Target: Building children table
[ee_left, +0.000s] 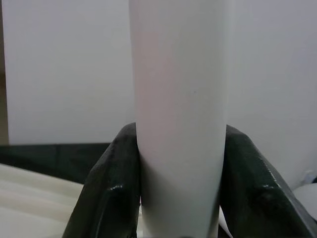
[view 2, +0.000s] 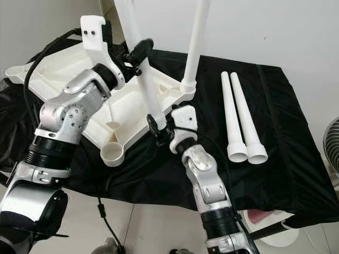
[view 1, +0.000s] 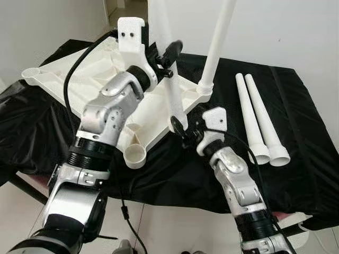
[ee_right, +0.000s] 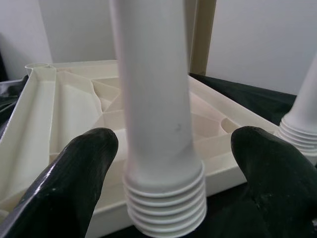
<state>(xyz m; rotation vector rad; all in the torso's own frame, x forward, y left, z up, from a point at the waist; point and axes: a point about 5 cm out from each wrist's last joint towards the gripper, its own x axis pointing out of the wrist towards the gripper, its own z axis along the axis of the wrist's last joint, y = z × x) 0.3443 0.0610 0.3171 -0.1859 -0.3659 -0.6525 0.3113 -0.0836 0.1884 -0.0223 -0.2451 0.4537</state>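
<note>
A white table top lies upside down on the black cloth. One white leg stands upright in its right corner socket. My left gripper is shut on a second white leg, which it holds nearly upright above the top's near edge; the left wrist view shows both fingers pressed against that leg. The leg's threaded end hangs between the fingers of my right gripper, which is open, with gaps on either side.
Two loose white legs lie side by side on the cloth to the right. An empty round socket is at the top's near corner, another at the far left. The black-covered table ends just before me.
</note>
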